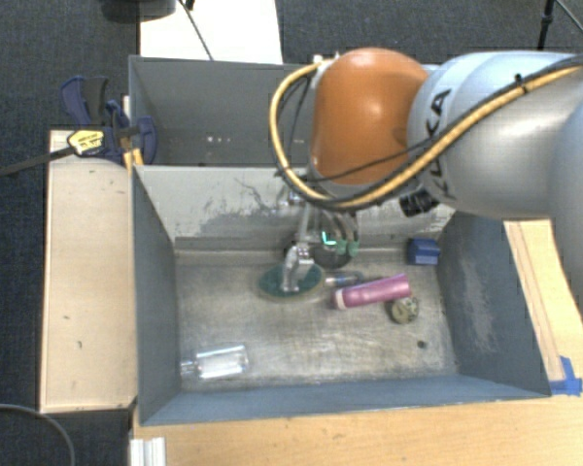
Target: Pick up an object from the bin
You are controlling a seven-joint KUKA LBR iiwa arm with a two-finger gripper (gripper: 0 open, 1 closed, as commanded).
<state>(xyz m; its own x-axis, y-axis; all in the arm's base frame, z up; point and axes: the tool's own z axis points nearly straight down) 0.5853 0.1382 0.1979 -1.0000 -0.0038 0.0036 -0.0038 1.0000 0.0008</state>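
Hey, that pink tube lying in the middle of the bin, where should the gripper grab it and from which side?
Grip the pink tube around its middle, probably straight down from above, closing across its narrow width. It lies flat, long axis left to right, so its long sides are open there, while a small brownish round thing crowds its right end.

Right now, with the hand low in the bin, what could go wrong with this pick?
The hand sits low over the flat dark green disc near the back wall; something that flat may slide along the floor rather than lift. The pink tube lies just right of the disc, so a sideways shift could knock it. The grip itself cannot be judged from here.
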